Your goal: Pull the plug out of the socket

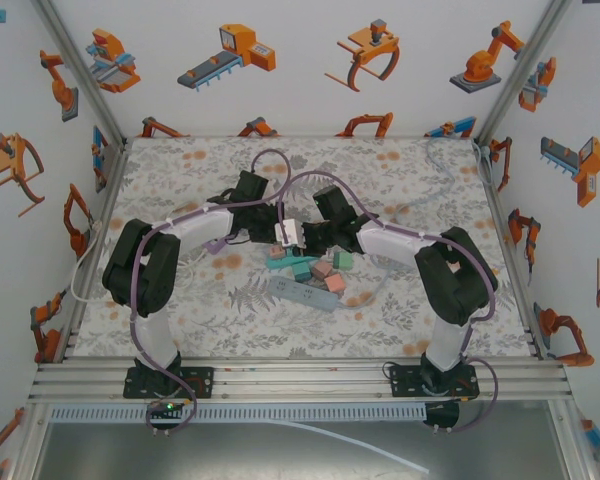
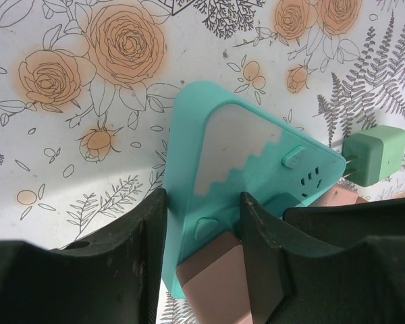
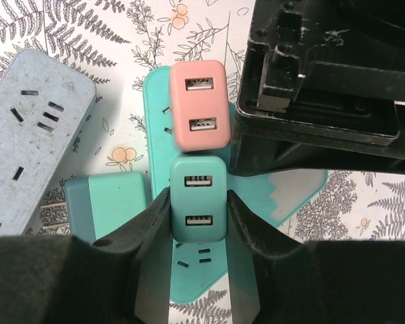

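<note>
A teal triangular socket (image 2: 243, 155) with a white face is held above the flowered table, and my left gripper (image 2: 202, 229) is shut on its sides. A pink plug (image 2: 212, 283) sits in it between those fingers. In the right wrist view a teal plug (image 3: 198, 202) with two USB ports stands in the same socket (image 3: 283, 196), just below the pink plug (image 3: 198, 106). My right gripper (image 3: 198, 223) is shut on the teal plug, a finger against each side. In the top view both grippers, left (image 1: 276, 230) and right (image 1: 312, 238), meet at mid-table.
A grey power strip (image 3: 27, 135) lies left of the socket, with a loose teal plug (image 3: 108, 199) beside it. Another loose green plug (image 2: 378, 154) lies past the socket's corner. More pink and teal plugs (image 1: 325, 272) lie by the grey strip (image 1: 302, 293). The left gripper's body (image 3: 324, 81) is close by.
</note>
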